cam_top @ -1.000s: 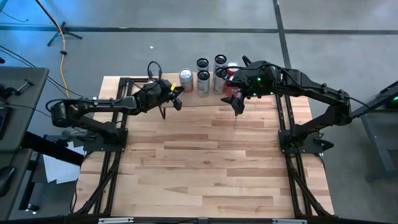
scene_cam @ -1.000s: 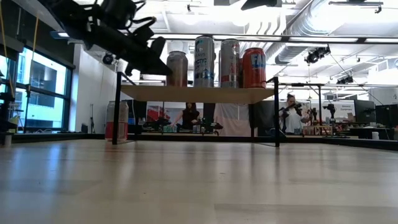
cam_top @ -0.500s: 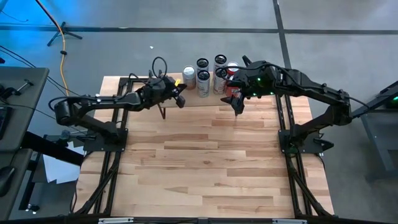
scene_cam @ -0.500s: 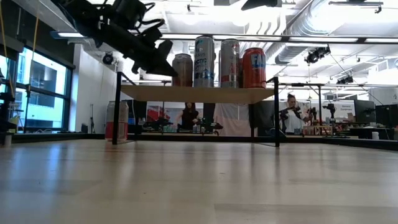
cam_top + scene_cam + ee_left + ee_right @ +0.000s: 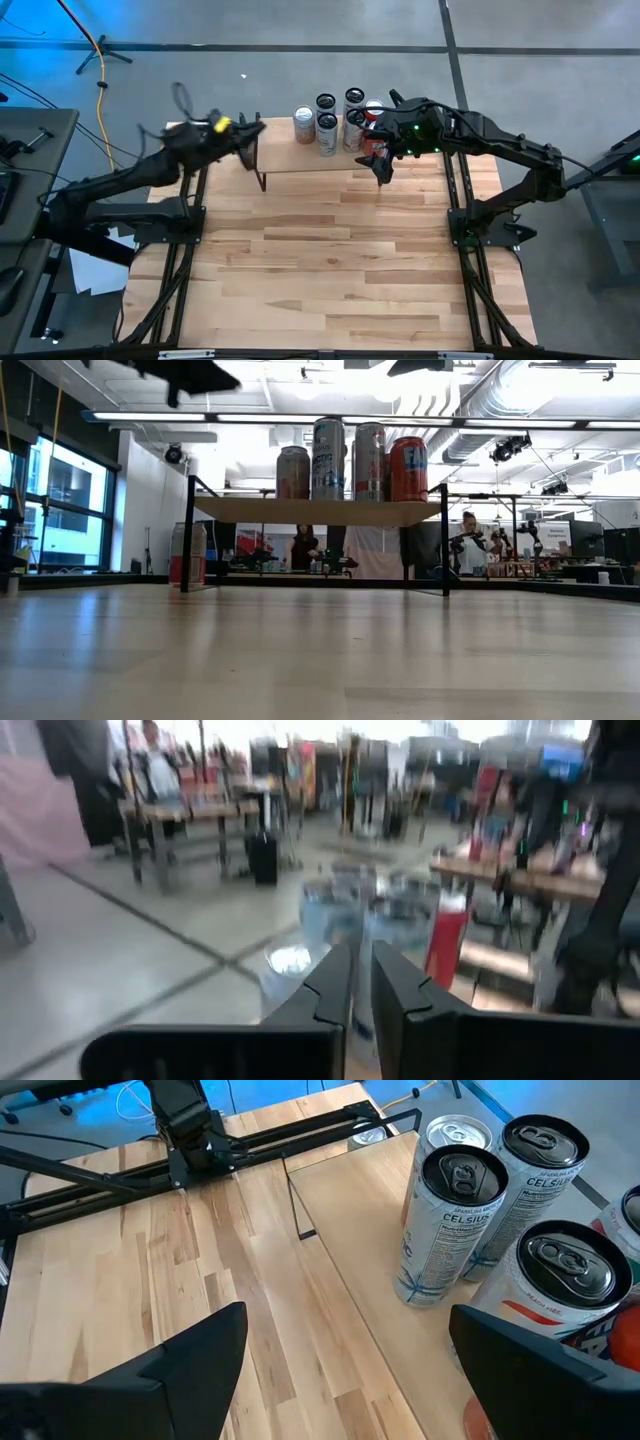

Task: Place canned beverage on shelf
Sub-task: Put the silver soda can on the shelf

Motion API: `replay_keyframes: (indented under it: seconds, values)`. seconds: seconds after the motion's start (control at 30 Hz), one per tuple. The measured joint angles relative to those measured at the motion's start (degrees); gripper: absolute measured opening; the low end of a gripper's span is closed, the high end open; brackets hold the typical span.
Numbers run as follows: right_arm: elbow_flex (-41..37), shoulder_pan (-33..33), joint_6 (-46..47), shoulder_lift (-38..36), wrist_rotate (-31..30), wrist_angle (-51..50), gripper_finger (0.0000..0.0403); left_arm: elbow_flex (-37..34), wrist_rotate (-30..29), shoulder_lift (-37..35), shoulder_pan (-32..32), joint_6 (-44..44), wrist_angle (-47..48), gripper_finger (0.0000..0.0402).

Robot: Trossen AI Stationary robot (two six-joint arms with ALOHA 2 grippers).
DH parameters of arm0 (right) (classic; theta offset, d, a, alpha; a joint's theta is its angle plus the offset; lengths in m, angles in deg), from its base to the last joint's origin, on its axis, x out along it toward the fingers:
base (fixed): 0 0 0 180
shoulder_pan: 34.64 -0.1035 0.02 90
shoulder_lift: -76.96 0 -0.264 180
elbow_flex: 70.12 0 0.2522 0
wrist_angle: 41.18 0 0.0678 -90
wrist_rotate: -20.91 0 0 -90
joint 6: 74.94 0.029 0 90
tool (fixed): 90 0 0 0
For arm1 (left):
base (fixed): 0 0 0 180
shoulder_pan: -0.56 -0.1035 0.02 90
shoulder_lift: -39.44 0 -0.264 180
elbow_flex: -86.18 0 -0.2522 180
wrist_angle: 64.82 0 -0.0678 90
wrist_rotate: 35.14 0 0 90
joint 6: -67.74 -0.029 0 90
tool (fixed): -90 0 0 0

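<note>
white "celsius" cans (image 5: 460, 1220) on shelf (image 5: 370, 1260), red-orange can (image 5: 408, 468) beside

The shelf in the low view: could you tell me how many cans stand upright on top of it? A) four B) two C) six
A: four cans stand in a row on the shelf, three silvery and the rightmost one red.

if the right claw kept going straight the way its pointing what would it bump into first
Probably the white Celsius can standing on the shelf, nearest its line; the red-and-white can sits close to one finger. Depth is hard to judge.
</note>
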State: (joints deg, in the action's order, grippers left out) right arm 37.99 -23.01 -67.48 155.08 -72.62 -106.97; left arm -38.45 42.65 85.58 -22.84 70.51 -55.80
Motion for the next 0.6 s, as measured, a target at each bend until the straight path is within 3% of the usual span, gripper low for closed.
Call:
replay_keyframes:
  seconds: [0.1,0.23,0.47,0.6]
  values:
    - [0.0,0.0,0.0,0.0,0.0,0.0,0.0334,0.0,-0.8,-5.4,-0.3,0.0,2.1,0.0033]
    - [0.0,0.0,0.0,0.0,0.0,0.0,0.0334,1.7,-0.7,-9.0,-1.8,0.0,9.5,0.0102]
    - [0.0,0.0,0.1,0.0,0.0,0.0,0.0334,8.5,-0.4,-7.3,-4.3,0.0,21.2,0.0257]
    - [0.0,0.0,0.4,0.0,0.0,0.0,0.0334,13.1,-1.9,-4.6,-6.2,-0.1,28.6,0.0320]
